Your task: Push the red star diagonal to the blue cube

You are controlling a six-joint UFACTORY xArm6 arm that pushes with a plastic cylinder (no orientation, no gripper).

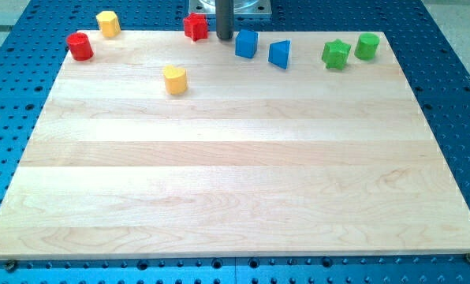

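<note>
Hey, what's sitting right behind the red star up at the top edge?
Behind the red star the blue perforated table and part of the rod's metal mount show. The rest of the mount sits right of it. My tip stands between the star and the blue cube.

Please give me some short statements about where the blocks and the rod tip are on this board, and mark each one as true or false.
1. My tip stands between the red star and the blue cube. True.
2. The red star lies at the view's bottom edge of the board. False: it sits at the view's top edge.
3. The green star and the green cylinder are near the view's top right corner. True.
4. The yellow heart touches the blue cube. False: they are clearly apart, the heart lying further to the view's left and lower.
5. The red cylinder is at the view's right. False: it is near the top left corner.
</note>
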